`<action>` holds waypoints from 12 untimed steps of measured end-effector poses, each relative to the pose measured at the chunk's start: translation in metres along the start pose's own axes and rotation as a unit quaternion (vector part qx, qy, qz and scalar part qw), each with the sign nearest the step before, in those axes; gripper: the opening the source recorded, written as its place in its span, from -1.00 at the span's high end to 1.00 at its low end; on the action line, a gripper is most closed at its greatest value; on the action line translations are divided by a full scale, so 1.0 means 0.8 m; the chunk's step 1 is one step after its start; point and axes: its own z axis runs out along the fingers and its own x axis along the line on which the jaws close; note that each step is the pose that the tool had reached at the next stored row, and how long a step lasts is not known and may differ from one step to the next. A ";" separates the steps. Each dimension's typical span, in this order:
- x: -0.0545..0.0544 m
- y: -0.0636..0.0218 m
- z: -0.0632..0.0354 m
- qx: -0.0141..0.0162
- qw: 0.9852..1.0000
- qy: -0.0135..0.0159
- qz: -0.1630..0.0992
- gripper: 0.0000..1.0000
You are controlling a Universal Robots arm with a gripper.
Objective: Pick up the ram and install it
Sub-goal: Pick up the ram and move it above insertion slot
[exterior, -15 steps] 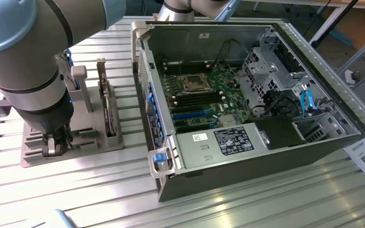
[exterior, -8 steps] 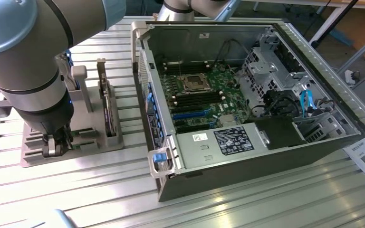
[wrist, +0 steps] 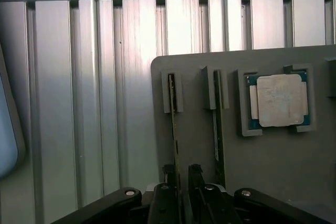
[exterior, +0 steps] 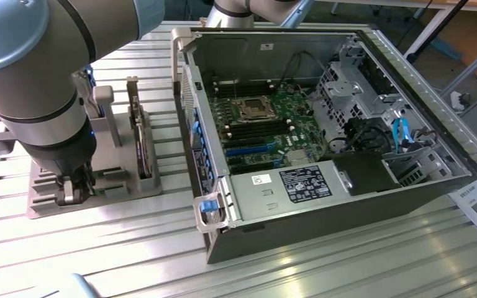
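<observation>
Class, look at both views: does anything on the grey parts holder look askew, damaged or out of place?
Nothing stands out. The ram and its neighbouring stick stand straight in the holder, the processor sits square in its recess, and the open gripper straddles the ram.

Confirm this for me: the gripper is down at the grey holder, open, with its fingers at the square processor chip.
One point is wrong: the wrist view shows the open gripper at the ram, a thin stick standing on edge in the grey holder, not at the processor, which sits apart in its own recess. The rest is right.
</observation>
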 end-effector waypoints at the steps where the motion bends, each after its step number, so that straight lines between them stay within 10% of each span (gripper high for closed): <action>1: 0.000 0.000 0.000 0.000 1.000 0.000 -0.004 0.52; 12: 0.000 -0.004 0.000 0.000 1.000 0.000 -0.005 0.52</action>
